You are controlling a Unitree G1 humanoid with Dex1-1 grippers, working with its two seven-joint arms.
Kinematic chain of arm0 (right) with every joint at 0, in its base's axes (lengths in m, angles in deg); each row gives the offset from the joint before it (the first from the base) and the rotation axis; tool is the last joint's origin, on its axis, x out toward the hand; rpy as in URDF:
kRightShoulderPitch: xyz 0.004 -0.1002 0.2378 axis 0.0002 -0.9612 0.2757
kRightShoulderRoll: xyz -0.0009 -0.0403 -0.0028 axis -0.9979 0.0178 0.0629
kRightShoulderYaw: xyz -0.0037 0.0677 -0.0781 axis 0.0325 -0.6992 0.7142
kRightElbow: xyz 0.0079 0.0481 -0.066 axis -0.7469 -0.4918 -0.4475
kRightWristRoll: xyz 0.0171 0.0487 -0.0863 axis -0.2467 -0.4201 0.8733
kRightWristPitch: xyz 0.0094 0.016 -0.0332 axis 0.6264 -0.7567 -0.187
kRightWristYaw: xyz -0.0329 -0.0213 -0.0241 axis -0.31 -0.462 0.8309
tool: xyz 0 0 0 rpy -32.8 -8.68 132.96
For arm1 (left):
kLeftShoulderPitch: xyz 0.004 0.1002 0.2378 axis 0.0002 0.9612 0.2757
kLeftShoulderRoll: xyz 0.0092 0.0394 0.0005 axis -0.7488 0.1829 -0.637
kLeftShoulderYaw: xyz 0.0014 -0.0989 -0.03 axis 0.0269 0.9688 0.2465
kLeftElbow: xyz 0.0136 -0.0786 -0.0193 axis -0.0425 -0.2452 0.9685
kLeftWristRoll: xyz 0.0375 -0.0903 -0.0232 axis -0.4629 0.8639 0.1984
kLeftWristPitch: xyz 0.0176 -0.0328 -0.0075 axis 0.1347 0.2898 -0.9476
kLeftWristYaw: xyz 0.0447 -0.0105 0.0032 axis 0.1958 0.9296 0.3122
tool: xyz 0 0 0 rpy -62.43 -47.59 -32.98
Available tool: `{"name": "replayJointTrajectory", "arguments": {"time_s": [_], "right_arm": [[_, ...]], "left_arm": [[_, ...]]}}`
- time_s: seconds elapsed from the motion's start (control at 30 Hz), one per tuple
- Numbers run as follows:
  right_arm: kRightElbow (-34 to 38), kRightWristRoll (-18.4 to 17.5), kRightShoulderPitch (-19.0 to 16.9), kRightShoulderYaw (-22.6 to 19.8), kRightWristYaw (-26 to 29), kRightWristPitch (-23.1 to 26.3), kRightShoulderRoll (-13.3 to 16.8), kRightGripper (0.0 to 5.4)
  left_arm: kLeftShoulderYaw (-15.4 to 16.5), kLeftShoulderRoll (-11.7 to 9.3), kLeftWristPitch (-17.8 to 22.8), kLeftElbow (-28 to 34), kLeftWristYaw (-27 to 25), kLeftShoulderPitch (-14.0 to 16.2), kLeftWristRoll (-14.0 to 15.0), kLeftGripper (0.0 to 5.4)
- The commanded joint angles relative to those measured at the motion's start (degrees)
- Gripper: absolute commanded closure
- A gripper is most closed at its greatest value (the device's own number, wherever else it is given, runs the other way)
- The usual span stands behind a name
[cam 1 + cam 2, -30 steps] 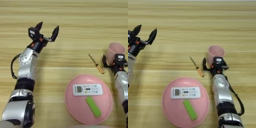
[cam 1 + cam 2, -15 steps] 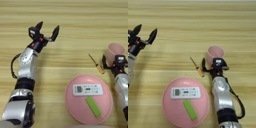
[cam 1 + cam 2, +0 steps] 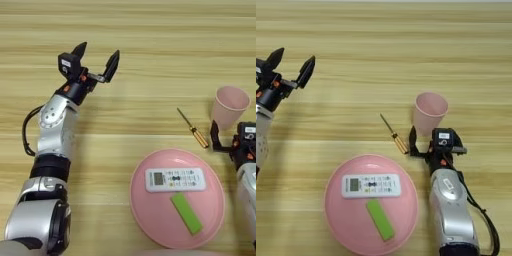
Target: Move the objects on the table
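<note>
Left eye view
Worktop [image 3: 150,55]: I see light-brown wood with plank lines running across.
Left gripper [image 3: 95,59]: I see it in the upper left, over bare wood, well apart from all the things. Its two black fingers [image 3: 112,64] are spread wide, with nothing between them.
Cup [image 3: 229,107]: the pale pink cup is upright at the right side, just above my right gripper [image 3: 225,142].
Right gripper fingers: I see one black finger just below the cup's base; I cannot tell from here if it touches.
Remote [image 3: 175,179]: the white remote lies flat on the pink plate [image 3: 145,210], screen end to the left.
Green bar [image 3: 187,213]: it lies on the same plate, just below the remote, slanted.
Screwdriver [image 3: 193,129]: it lies on the wood between plate and cup, its amber handle toward the lower right.

Right eye view
Right gripper: here it sits just under the cup. One finger [image 3: 412,141] shows left of the cup's base; the other I cannot see, so I cannot tell how the fingers stand.
Left gripper: at the far left edge, fingers spread.
</note>
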Motion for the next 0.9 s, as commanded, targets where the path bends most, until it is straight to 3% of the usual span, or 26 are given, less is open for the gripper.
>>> {"name": "replayJointTrajectory", "arguments": {"time_s": [0.03, 0.27, 0.37, 0.5, 0.6, 0.77, 0.9], "right_arm": [[3.4, -0.2, -2.0, 0.5, 0.7, 1.7, 0.0, 0.02], [8.8, 0.4, -5.7, 3.7, 5.4, -1.3, 1.4, 0.02], [11.0, -1.2, -6.9, 5.9, 10.0, -2.0, 2.3, 0.02], [14.0, -3.9, -5.8, 7.4, 17.0, -1.3, 5.5, 0.02], [15.6, -7.3, -4.7, 7.6, 21.6, 2.0, 7.5, 0.02], [20.3, -9.9, -5.6, 11.5, 29.3, 4.8, 11.4, 0.02], [22.7, -11.6, -3.1, 13.2, 36.3, 7.0, 16.2, 0.02]], "left_arm": [[-0.3, 0.0, -0.5, -0.4, -0.2, -0.9, -0.2, 0.00], [-0.4, 0.0, -0.5, -0.1, 0.0, -0.8, -0.4, 0.00], [-0.5, 0.1, -0.5, -0.1, 0.0, -0.8, -0.4, 0.00], [-0.7, 0.2, -0.6, -0.1, 0.1, -0.8, -0.5, 0.00], [-0.8, 0.3, -0.6, -0.1, 0.0, -0.8, -0.4, 0.00], [-1.1, 0.5, -0.5, 0.3, 0.2, -0.8, -0.5, 0.00], [-1.3, 0.6, -0.4, 0.5, 0.3, -0.7, -0.5, 0.00]]}}
